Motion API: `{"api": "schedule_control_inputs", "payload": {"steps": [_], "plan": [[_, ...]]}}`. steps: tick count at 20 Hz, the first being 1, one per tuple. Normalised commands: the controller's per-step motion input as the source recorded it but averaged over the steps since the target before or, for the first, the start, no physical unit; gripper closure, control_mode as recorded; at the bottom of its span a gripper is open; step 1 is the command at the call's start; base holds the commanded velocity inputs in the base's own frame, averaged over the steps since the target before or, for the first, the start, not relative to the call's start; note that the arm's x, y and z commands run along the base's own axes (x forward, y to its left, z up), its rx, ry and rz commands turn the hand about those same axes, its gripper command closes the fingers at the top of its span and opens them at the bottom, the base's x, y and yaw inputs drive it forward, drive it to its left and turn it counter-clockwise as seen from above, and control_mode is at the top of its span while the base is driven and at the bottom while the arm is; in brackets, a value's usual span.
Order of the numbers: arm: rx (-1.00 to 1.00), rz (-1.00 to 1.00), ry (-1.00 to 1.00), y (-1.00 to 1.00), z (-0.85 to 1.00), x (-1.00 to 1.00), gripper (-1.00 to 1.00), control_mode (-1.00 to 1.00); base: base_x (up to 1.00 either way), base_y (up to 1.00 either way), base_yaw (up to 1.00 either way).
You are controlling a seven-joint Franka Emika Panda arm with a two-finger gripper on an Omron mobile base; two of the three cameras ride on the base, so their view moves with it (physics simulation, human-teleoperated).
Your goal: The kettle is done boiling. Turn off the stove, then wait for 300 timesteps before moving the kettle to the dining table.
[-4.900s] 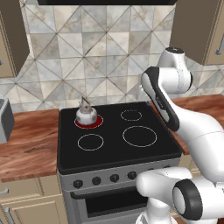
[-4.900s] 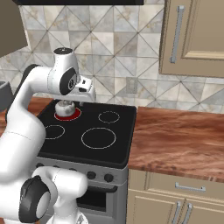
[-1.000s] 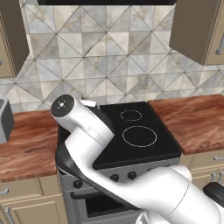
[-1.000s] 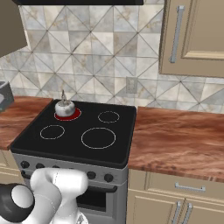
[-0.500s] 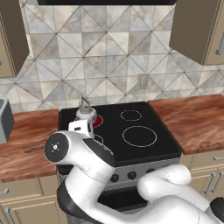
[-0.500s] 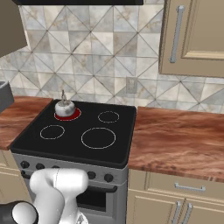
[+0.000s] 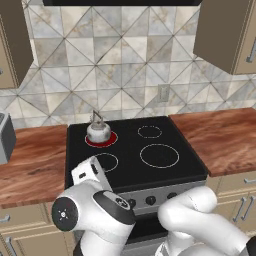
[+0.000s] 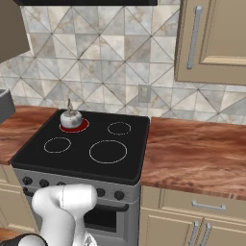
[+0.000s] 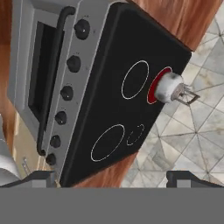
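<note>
Standing open and empty, tool (image 9: 111, 175) hovering in front of the stove (image 9: 109, 78). Just ahead, row of black knobs (image 9: 68, 92) facing it. Far beyond, kettle (image 9: 168, 86) sitting on glowing red burner (image 9: 154, 87), wooden bench (image 7: 220, 137) flanking.

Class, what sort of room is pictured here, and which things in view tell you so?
A home kitchen, rendered: a stove with ringed burners and front knobs, a kettle on its glowing red back-left burner, plus wood counters under a tiled backsplash.

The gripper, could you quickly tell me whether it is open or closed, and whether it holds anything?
Gripper: open and empty, hanging in front of the stove, apart from its knobs.
</note>
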Motion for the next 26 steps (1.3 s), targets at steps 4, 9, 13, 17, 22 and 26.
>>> {"api": "schedule_control_inputs", "payload": {"steps": [4,9,13,17,22,26], "plan": [[-0.2,0.19,0.0,0.0,-0.48,0.0,-1.0,-1.0,0.0,0.0,0.0],[-0.15,0.13,0.02,0.0,-0.45,0.0,-1.0,-1.0,0.0,0.0,0.0],[-0.12,0.1,0.0,0.0,-0.52,0.0,-1.0,-1.0,0.0,0.0,0.0],[-0.13,0.08,0.0,-0.01,-0.47,0.0,-1.0,-1.0,0.0,0.0,0.0],[-0.06,0.03,-0.03,0.0,-0.28,0.02,-1.0,-1.0,0.0,0.0,0.0],[-0.03,0.0,-0.04,0.0,-0.21,0.09,-1.0,-1.0,0.0,0.0,0.0]]}}
